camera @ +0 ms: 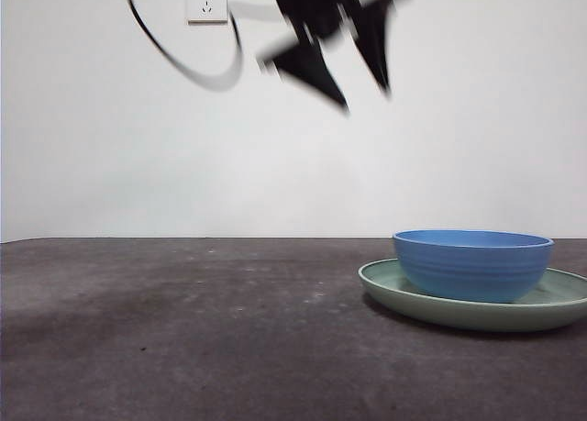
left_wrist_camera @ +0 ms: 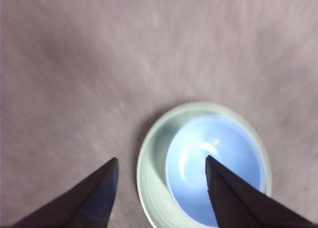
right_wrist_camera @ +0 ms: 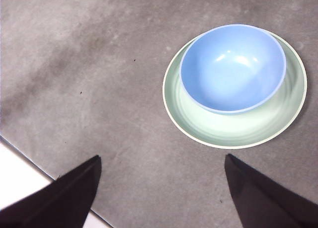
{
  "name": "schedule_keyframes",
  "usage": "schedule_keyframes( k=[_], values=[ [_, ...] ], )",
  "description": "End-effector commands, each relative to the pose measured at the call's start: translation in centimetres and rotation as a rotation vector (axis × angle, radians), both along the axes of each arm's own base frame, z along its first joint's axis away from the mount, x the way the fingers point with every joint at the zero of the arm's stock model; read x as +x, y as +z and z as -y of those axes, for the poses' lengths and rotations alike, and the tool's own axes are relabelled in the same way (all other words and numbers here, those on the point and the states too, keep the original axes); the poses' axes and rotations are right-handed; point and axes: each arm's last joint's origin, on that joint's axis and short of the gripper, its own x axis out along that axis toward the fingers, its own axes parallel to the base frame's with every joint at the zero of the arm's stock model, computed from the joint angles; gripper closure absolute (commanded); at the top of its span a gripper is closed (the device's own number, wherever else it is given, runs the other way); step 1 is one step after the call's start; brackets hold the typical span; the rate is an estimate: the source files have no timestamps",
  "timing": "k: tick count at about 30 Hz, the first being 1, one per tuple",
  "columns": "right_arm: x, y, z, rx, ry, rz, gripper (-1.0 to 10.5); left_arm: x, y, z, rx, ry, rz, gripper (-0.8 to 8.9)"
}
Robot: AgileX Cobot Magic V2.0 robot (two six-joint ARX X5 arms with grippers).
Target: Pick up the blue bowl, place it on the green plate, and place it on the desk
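Observation:
The blue bowl (camera: 473, 263) sits upright in the green plate (camera: 550, 306), which rests on the desk (camera: 183, 329) at the right. My left gripper (camera: 365, 98) hangs high above the desk, left of the bowl, blurred, with its jaws open and empty. In the left wrist view the gripper (left_wrist_camera: 161, 159) is above the bowl (left_wrist_camera: 213, 168) and plate (left_wrist_camera: 151, 163). My right gripper (right_wrist_camera: 162, 157) is open and empty, back from the bowl (right_wrist_camera: 232, 66) and plate (right_wrist_camera: 233, 128).
A white wall with an outlet (camera: 206, 1) stands behind the desk. A dark cable (camera: 174, 59) loops down from the left arm. The desk's edge (right_wrist_camera: 30, 163) shows near my right gripper.

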Motion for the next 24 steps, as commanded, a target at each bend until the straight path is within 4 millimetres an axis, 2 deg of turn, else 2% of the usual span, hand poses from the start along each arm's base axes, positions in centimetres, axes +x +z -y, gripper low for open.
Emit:
schedule_keyframes(
  k=[1, 4, 7, 13, 18, 24],
  values=[
    [0.0, 0.6, 0.0, 0.001, 0.003, 0.023, 5.5, -1.3, 4.2, -2.2, -0.058, 0.007, 0.105, 5.28],
    [0.0, 0.6, 0.0, 0.001, 0.003, 0.023, 5.5, -2.9, 7.8, -5.4, -0.098, 0.042, 0.174, 5.27],
    [0.0, 0.6, 0.0, 0.001, 0.003, 0.023, 5.5, -4.8, 10.2, -8.6, -0.096, 0.067, 0.213, 5.27],
    [0.0, 0.6, 0.0, 0.002, 0.004, 0.023, 5.5, -8.4, 13.1, -13.9, -0.086, 0.135, 0.257, 5.27],
    [0.0, 0.6, 0.0, 0.002, 0.004, 0.023, 5.5, -11.6, 12.8, -16.6, -0.077, 0.154, 0.268, 5.27],
    [0.0, 0.6, 0.0, 0.002, 0.004, 0.023, 5.5, -15.9, 8.9, -18.4, -0.130, 0.051, 0.243, 5.27]
  ],
)
